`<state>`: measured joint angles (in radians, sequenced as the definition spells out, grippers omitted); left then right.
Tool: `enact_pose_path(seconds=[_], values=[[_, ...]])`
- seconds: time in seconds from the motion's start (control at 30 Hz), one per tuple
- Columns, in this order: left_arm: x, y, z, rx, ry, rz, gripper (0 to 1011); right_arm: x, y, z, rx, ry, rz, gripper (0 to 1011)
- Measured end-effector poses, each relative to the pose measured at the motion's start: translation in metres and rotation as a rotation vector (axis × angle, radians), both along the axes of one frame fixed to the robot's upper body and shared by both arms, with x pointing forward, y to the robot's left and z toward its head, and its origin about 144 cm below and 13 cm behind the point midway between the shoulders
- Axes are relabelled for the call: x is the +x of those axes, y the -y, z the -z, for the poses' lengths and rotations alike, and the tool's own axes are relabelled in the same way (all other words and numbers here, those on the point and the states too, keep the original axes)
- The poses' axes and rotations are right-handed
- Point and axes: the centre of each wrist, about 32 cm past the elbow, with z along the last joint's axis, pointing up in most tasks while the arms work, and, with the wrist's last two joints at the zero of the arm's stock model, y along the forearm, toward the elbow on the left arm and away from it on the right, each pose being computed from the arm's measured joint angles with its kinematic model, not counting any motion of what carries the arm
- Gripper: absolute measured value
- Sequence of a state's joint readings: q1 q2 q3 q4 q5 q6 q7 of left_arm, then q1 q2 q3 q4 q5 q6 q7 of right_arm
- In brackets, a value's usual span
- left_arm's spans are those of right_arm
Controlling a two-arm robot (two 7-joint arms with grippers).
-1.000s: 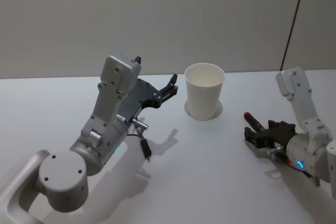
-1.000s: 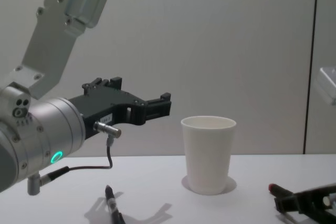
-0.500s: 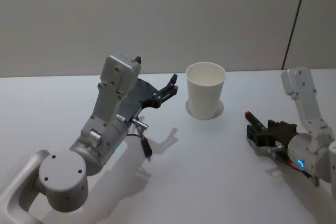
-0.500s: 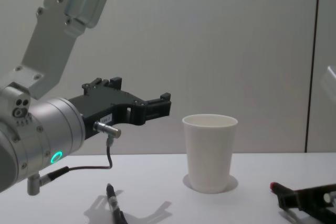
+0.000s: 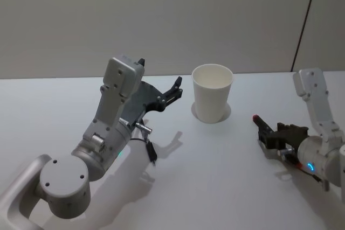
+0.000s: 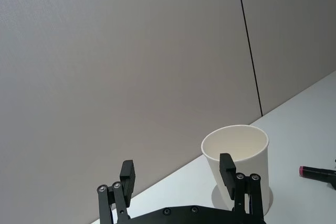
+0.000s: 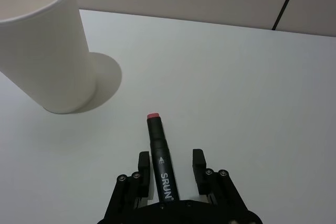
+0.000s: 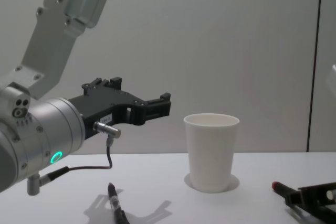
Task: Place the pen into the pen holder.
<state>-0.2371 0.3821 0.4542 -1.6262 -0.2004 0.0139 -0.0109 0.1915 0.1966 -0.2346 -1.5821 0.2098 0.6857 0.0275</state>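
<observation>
While the right gripper (image 7: pixel 170 157) sits low over the table, its fingers stand apart on either side of the pen (image 7: pixel 158 145), a black marker with a red end and the lettering SRUN. The pen holder (image 7: pixel 44 51) stands upright off to the left of that end, not touching it. The left gripper (image 6: pixel 177 174) hangs raised beside the cup, fingers spread and empty. A second dark pen (image 5: pixel 151 153) lies beneath that arm. The white table (image 5: pixel 215 187) meets a grey wall (image 5: pixel 161 14).

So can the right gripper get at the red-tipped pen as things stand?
Probably yes. The right gripper sits low over the table with its jaws open on either side of the pen. Nothing lies between them, and the cup stands apart.
</observation>
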Motion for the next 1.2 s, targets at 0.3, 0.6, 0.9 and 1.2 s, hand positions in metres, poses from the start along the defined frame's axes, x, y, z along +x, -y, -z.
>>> enact_pose_path(seconds=[0.3, 0.6, 0.9, 1.2], values=[[0.0000, 0.0000, 0.0000, 0.000, 0.000, 0.000, 1001, 0.0024, 0.0005, -0.0009, -0.008, -0.001, -0.004, 440], [0.0000, 0.0000, 0.0000, 0.000, 0.000, 0.000, 1001, 0.0044, -0.0002, -0.0011, -0.012, -0.002, -0.021, 357], [0.0000, 0.0000, 0.0000, 0.000, 0.000, 0.000, 1001, 0.0053, -0.0004, -0.0013, -0.014, -0.002, -0.029, 276], [0.0000, 0.0000, 0.0000, 0.000, 0.000, 0.000, 1001, 0.0057, -0.0008, -0.0014, -0.014, -0.002, -0.033, 218]])
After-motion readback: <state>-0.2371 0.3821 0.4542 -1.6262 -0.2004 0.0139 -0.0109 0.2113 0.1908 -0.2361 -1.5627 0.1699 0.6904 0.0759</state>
